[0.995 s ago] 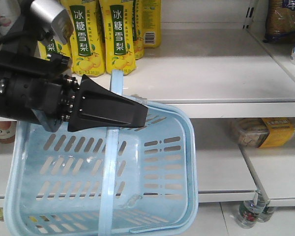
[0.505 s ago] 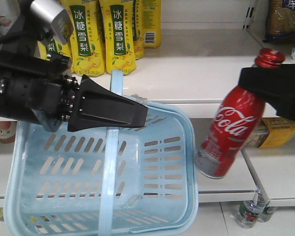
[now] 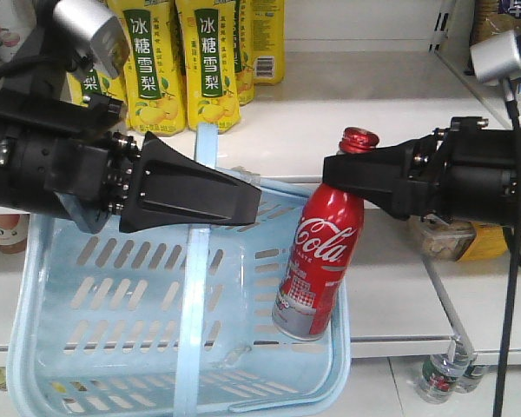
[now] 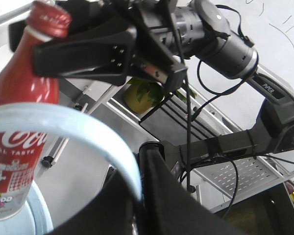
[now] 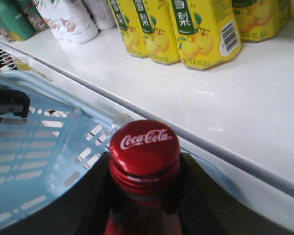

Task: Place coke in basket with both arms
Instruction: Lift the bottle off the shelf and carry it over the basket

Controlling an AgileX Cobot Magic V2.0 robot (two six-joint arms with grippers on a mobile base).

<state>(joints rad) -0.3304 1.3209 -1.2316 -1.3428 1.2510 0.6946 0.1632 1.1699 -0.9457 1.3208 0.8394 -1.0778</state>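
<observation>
R gripper (image 3: 332,172) pinches the coke (image 3: 321,252) at the neck, just under the ribbed red cap (image 5: 144,147), w/ a matte black finger (image 5: 95,208) on each side. The bottle hangs below the jaws, tilted, base angled toward the L gripper (image 3: 250,200). It is glossy red w/ white script. Its lower half sits inside the rim line of the basket (image 3: 342,304), by the wall nearest the R jaws; touching or not, can't tell. R arm lies level, silver-grey block (image 3: 497,56) on top. L jaws, a black wedge pointing at the bottle, are closed on the hoop handle (image 3: 194,304). The pale blue slotted plastic basket hangs tilted beneath them. Behind L arm: yellow drink bottles (image 3: 210,61) on a white shelf (image 3: 373,122).
</observation>
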